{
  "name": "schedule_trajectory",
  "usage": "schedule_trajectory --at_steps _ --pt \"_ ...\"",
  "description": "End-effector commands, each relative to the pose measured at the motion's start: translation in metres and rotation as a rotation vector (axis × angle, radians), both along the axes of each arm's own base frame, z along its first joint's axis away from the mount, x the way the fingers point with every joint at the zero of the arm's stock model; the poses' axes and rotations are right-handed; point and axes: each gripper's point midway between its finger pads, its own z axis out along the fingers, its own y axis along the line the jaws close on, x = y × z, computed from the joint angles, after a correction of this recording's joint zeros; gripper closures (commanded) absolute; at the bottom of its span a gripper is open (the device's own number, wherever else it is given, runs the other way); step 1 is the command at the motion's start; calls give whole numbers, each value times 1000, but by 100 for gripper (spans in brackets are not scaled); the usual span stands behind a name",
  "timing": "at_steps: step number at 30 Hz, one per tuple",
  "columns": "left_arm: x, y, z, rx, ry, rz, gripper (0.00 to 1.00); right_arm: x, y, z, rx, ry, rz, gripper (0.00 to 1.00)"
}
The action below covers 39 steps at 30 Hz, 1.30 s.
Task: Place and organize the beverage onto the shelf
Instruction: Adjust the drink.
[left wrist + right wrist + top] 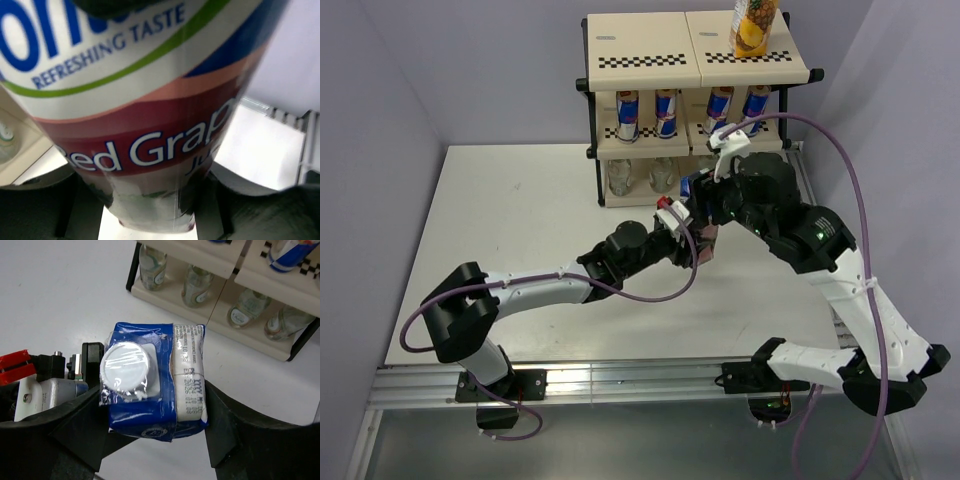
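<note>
top view: purple red-grape juice carton (704, 243) held before the cream three-tier shelf (640, 40), gripped from two sides (a handover, i judge); space beside the yellow juice carton (753, 25) looks free.
left wrist: left gripper (151, 212) pinches its lower body.
right wrist: right gripper (155, 410) clamps the capped top; clear plastic bottles (195, 282) crowd the bottom tier.

Four cans (627, 113), four bottles (196, 286), two cartons (753, 25), one shelf (645, 45).

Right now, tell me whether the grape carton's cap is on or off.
On. In the right wrist view the white cap sits in place on the blue top of the grape carton.
</note>
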Motion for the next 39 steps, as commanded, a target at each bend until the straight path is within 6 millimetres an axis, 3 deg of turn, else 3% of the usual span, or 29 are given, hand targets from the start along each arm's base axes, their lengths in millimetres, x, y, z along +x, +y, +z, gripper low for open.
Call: schedule_trajectory --at_steps 1,2,3,5,13,17,21,22,24,25,26,28,29,33,34,39 --pt "14 9 68 -112 -40 101 100 -9 -2 132 345 -387 0 25" --pt "17 14 85 -139 -50 125 100 -9 -5 133 348 -392 -10 15" --pt "18 16 87 -133 -48 136 100 -11 -7 136 356 -398 -17 7" --pt "19 21 108 -161 -68 155 100 -10 -11 139 363 -406 -41 1" --pt "34 49 171 -227 -141 306 100 -13 -43 146 370 -434 -175 0" --pt "34 72 220 -295 -180 367 100 -17 -71 140 350 -456 -290 0" --pt "32 97 259 -341 -236 414 100 -5 -86 105 301 -404 -386 0" --pt "31 104 278 -371 -245 429 100 0 -92 98 294 -395 -418 0" --pt "34 109 287 -357 -248 442 100 4 -98 79 298 -366 -457 0" --pt "35 113 307 -385 -258 453 100 6 -99 74 307 -364 -470 0" --pt "38 116 313 -386 -258 469 100 5 -103 69 323 -362 -488 0" --pt "48 122 321 -365 -256 502 100 10 -102 47 308 -328 -497 0" --pt "51 126 340 -393 -267 513 100 11 -100 40 313 -312 -494 0" --pt "64 143 377 -438 -325 558 100 18 -86 1 279 -227 -452 0" --pt "64 147 392 -468 -346 562 100 18 -83 -5 277 -214 -443 0" --pt "77 163 427 -521 -426 607 100 20 -76 -37 257 -152 -429 0"
